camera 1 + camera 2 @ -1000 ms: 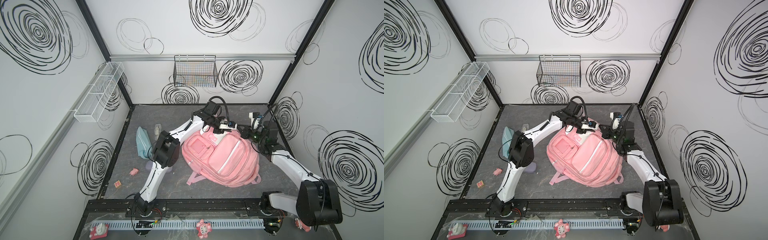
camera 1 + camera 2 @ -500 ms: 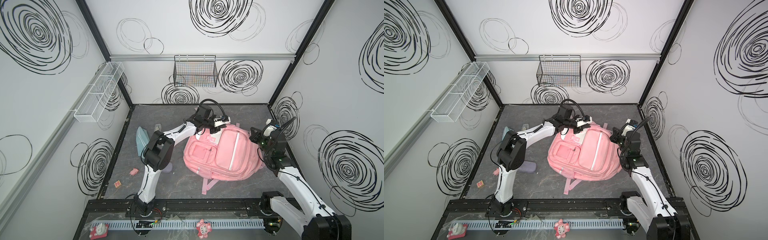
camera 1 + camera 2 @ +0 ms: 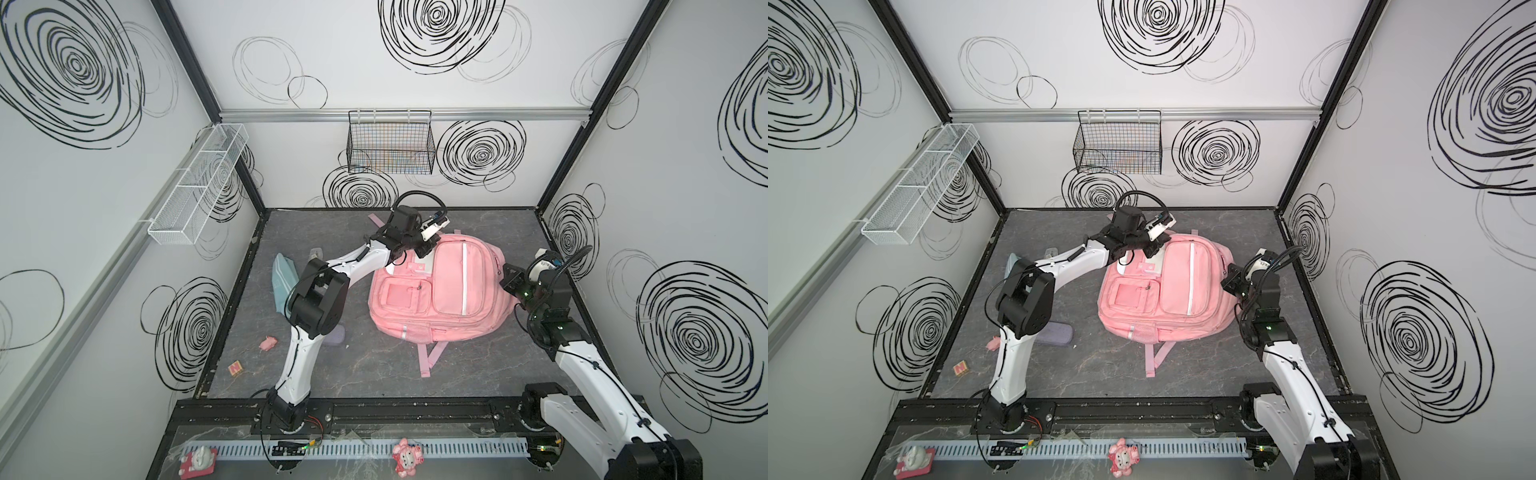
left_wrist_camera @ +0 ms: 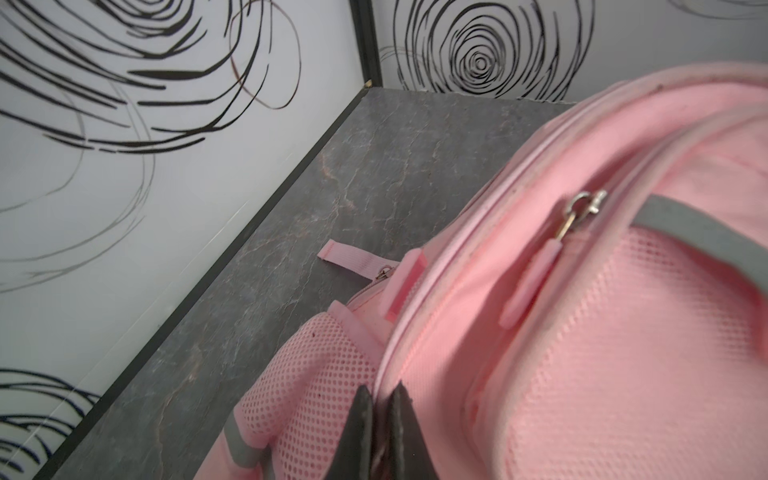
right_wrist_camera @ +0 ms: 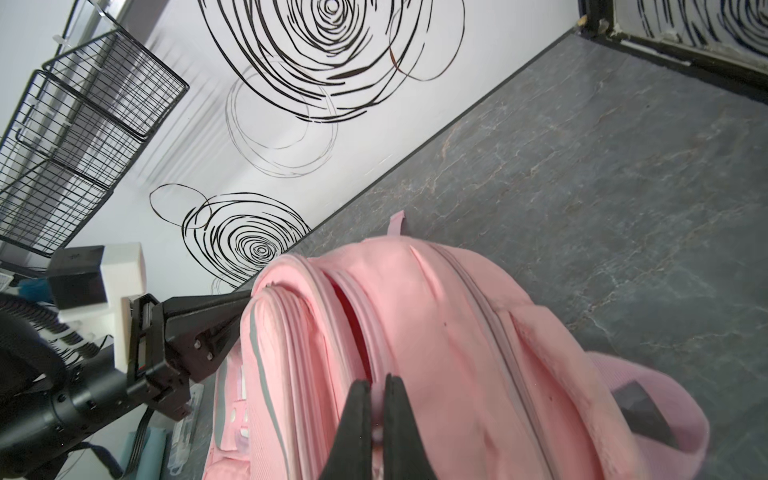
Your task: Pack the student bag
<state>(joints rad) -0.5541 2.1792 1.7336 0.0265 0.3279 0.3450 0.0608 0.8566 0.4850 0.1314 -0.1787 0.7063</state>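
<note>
The student bag (image 3: 440, 291) (image 3: 1167, 291) lies front up in the middle of the grey floor, pink with a white stripe, its straps trailing toward the front. My left gripper (image 3: 426, 249) (image 3: 1152, 249) (image 4: 381, 390) is shut on a fabric edge at the bag's far left corner, beside a mesh side pocket (image 4: 316, 374). My right gripper (image 3: 505, 278) (image 3: 1227, 280) (image 5: 377, 380) is shut on a pink rim of the bag (image 5: 436, 332) at its right side, next to a narrow open gap in the zip. The left fingers (image 5: 208, 311) show across the bag.
A teal pouch (image 3: 282, 278) lies left of the bag, half behind the left arm. A grey-purple case (image 3: 336, 336), a small pink toy (image 3: 268, 343) and a little block (image 3: 235, 368) sit front left. A black wire basket (image 3: 390, 143) and a white mesh shelf (image 3: 199, 183) hang on the walls.
The bag has turned from lying slantwise to lying straight, straps now toward the front. My right gripper swung right and frontward with it; the left one moved back and to the left. Both stayed shut.
</note>
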